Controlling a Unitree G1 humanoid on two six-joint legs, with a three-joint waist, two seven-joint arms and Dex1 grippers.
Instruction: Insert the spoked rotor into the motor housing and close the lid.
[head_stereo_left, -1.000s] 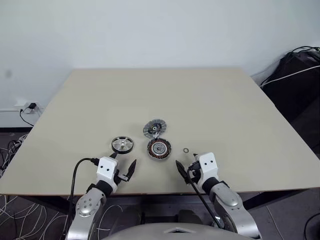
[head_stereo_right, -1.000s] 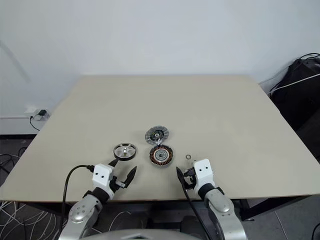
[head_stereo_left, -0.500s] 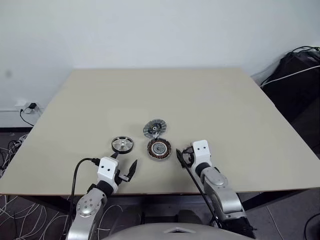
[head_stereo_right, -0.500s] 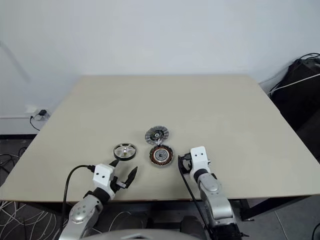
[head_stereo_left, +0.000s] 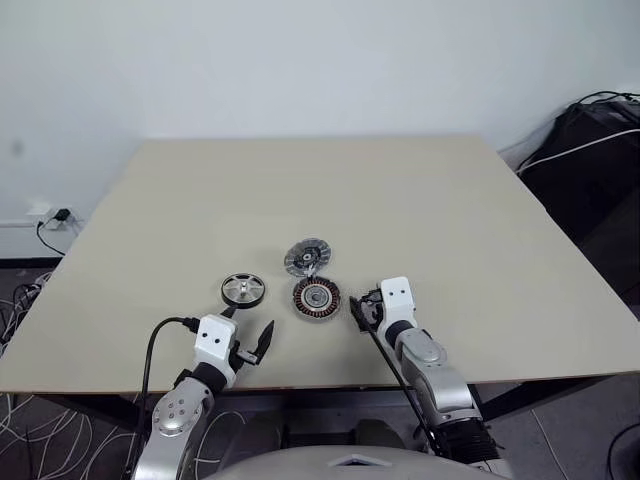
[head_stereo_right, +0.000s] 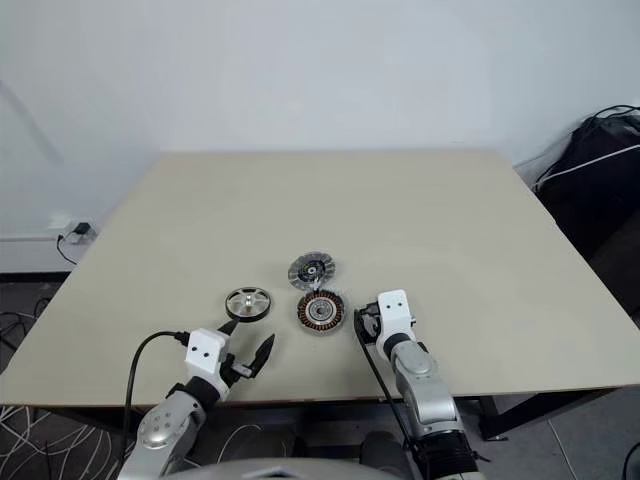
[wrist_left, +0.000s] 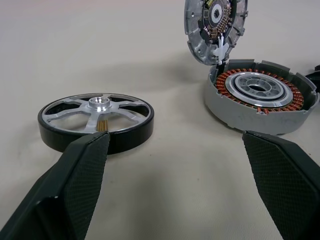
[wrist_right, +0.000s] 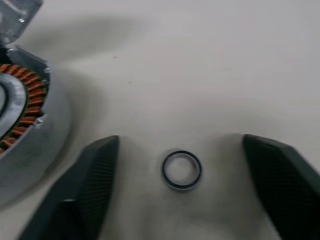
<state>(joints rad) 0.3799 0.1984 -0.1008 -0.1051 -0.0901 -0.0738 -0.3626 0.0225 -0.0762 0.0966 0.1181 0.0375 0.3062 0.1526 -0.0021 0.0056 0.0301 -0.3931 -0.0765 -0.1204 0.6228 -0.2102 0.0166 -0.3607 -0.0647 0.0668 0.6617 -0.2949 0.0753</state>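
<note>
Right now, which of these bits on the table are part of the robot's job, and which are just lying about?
Part of the job:
- spoked rotor
- motor housing
- lid, tilted up behind the housing
- small metal ring, between the right gripper's open fingers

Just lying about:
- cables beyond the table

spoked rotor (head_stereo_left: 243, 290) left of motor housing (head_stereo_left: 317, 297); lid (head_stereo_left: 305, 256) behind housing; small ring (wrist_right: 181, 169) right of housing

One spoked rotor (wrist_left: 96, 119), one motor housing (wrist_left: 260, 95), one lid (wrist_left: 215, 25), one small ring (wrist_right: 181, 169).
</note>
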